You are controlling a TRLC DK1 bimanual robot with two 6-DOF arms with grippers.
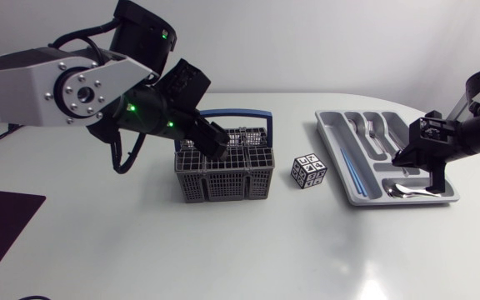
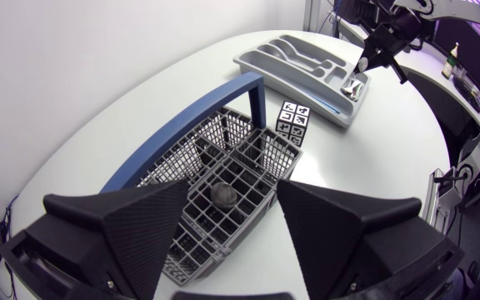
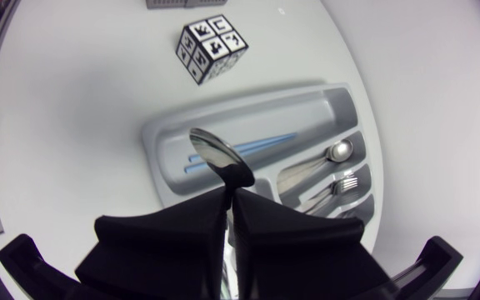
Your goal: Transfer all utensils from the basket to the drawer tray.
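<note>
**Spoon over the tray, basket not yet emptied**

The spoon (image 3: 217, 157) hung over the drawer tray (image 3: 307, 112), above its end compartment. The right gripper (image 3: 230, 204) had its fingers pinched tight on the handle, and the bowl stuck out ahead of them. Inside the tray lay at least two more spoons, a fork (image 3: 340, 183) and two thin blue sticks (image 3: 240, 155). Just beside the tray, on its basket side, sat one marker cube (image 1: 308, 172). The one basket (image 1: 223, 179) stood farther from the tray, beyond the cube. The left gripper (image 1: 219, 146) hovered over it with its fingers spread wide, gripping nothing. One dark rounded thing (image 2: 223, 195) showed in a cell below; we could not tell what it was.

We judged two risks. If released from this height, the spoon could bounce or come to rest across a divider of the tray. And the left gripper's spread fingers could catch the basket's grid or blue handle, dragging the basket toward the cube and the tray.

We counted two arms, at least three spoons, one fork for certain, two sticks, one cube, one basket and one tray.
</note>
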